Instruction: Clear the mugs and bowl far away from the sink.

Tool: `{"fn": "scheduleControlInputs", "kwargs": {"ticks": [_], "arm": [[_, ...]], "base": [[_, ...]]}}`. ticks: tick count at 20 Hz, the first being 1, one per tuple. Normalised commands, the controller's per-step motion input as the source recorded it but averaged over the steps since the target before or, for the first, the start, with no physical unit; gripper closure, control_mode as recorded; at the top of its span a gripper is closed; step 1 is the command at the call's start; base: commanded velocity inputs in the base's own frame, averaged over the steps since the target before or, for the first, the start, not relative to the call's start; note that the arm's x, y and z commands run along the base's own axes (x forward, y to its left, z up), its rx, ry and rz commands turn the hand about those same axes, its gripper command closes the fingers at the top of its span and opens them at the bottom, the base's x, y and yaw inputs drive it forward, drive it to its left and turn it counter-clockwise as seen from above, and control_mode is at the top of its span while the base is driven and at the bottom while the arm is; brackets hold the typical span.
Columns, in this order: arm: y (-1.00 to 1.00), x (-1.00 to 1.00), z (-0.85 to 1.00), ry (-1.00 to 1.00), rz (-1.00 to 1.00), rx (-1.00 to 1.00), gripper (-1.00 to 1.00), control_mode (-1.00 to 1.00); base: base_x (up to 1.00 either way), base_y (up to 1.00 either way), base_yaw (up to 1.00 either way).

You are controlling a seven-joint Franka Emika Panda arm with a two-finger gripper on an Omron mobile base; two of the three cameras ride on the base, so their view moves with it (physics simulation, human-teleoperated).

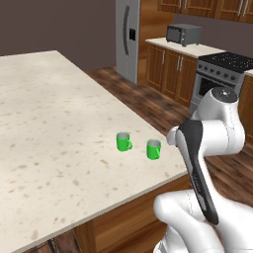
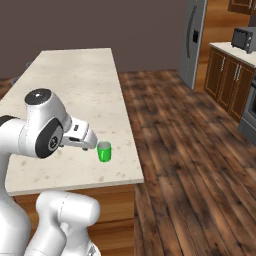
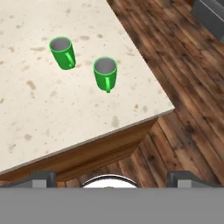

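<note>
Two green mugs stand upright on the pale speckled table, near its corner edge above the wood floor. In the left base view the left mug sits centre frame and the right mug just right of it, apart, not touching. In the hand view the left mug is in the upper left and the right mug is near upper centre, closer to the table edge; both show pale grey insides with nothing in them, handles pointing toward the bottom of the frame. In the right base view one mug shows at centre left, just right of the robot's white wrist; can't tell which mug it is, the other is hidden behind the arm. The end effector has its fingers wide apart, with the dark fingertips at the bottom corners of the hand view, holding nothing. Both mugs lie above the fingertips in that view, well apart from them, with the table edge and its wooden side between; the right mug is the nearer one. Background: grey fridge at upper centre of the left base view, wooden cabinets with a microwave on top at upper right, and a stove at the right edge.
</note>
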Motion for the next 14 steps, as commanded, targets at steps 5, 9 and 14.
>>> {"fn": "scheduleControlInputs", "kwargs": {"ticks": [5, 9, 14], "arm": [[0.0, 0.0, 0.02, -0.01, -0.05, 0.0, -1.0, 1.0], [0.0, 0.0, 0.0, 0.0, 0.0, 0.0, -1.0, 1.0], [0.0, 0.0, 0.0, 0.0, 0.0, 0.0, -1.0, 1.0]], "base": [[-0.01, -0.01, -0.37], [-0.04, -0.48, -0.49], [0.0, -0.03, -0.98]]}}
